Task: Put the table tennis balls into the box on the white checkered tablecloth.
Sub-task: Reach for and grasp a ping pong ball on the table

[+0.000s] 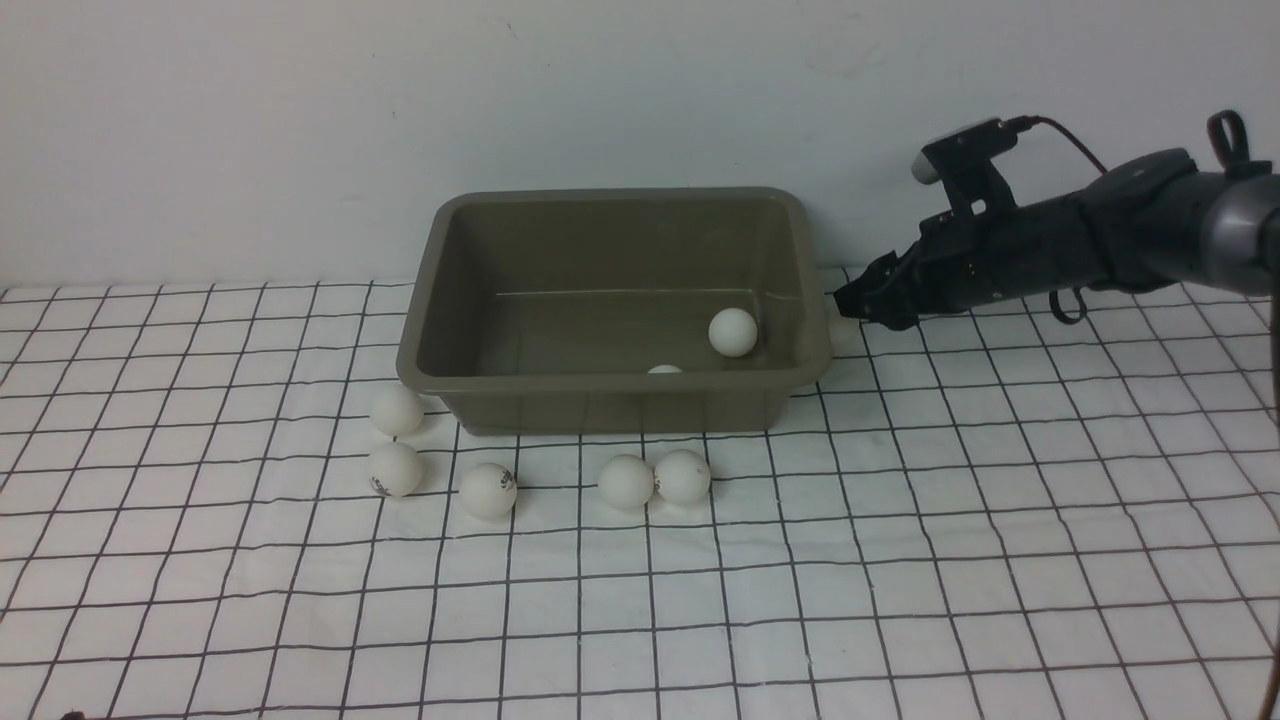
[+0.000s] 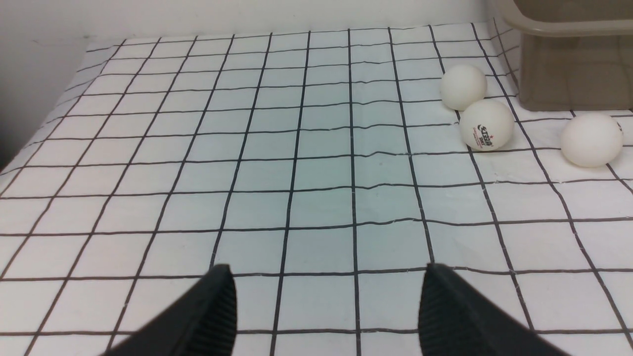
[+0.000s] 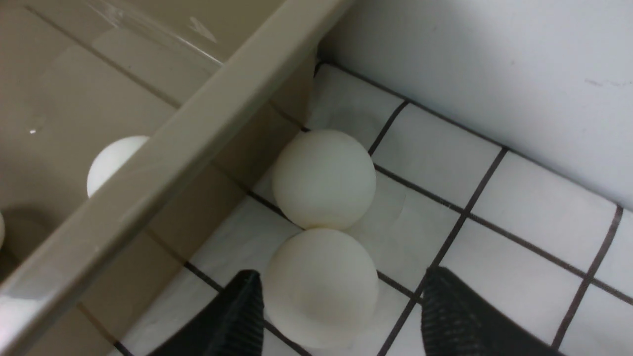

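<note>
The background is a plain white wall (image 1: 640, 100). The desk is covered by the cloth (image 1: 900, 560), white with a black grid and slightly wrinkled.

The box (image 1: 610, 400) stands upright at the back of the cloth, near the wall, with a long side toward the front camera.

The right arm (image 1: 1100, 240) reaches in low from the right toward the right end of the box. The right gripper (image 3: 341, 277) is outside the box, just beside that end wall. Its fingers (image 3: 232, 321) stand partly apart above one ball (image 3: 321, 287). Both fingers are still short of the ball. This ball rests on the cloth and is not clamped.

The left gripper (image 2: 327, 269) shows only in the left wrist view. Its fingers (image 2: 460, 316) are wide apart with nothing between them, low over bare cloth.

Ball positions:
- In the box: a right ball (image 1: 733, 332) on the floor, and a front ball (image 1: 664, 369) mostly hidden by the front wall.
- On the cloth in front of the box: a corner ball (image 1: 396, 410), a logo ball (image 1: 394, 469), a third ball (image 1: 488, 490), and a touching pair (image 1: 626, 481).
- Outside the right end: the ball below the fingers, and a second ball (image 3: 324, 180) touching it, near the box wall.
</note>
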You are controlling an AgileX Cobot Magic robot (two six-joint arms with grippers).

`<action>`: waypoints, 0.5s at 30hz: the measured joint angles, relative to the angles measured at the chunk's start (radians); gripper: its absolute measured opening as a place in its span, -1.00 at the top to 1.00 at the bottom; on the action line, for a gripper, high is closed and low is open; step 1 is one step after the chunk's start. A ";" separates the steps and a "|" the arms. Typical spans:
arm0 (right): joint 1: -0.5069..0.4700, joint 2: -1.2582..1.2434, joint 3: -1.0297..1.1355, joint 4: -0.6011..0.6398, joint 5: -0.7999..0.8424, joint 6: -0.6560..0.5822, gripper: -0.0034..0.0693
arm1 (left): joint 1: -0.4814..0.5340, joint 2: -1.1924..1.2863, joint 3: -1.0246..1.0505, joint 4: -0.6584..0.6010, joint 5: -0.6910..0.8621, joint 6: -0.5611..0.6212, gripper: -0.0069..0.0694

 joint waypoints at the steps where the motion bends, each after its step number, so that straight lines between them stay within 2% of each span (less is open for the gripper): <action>1: 0.000 0.000 0.000 0.002 0.000 -0.001 -0.23 | 0.000 0.000 0.000 0.000 0.000 0.000 -0.35; 8: 0.000 0.000 0.000 0.009 0.000 0.000 -0.43 | 0.000 0.000 0.000 0.000 0.000 0.000 -0.35; 15: 0.011 0.000 -0.001 0.020 -0.030 -0.003 -0.45 | 0.000 0.000 0.000 0.000 0.000 0.000 -0.36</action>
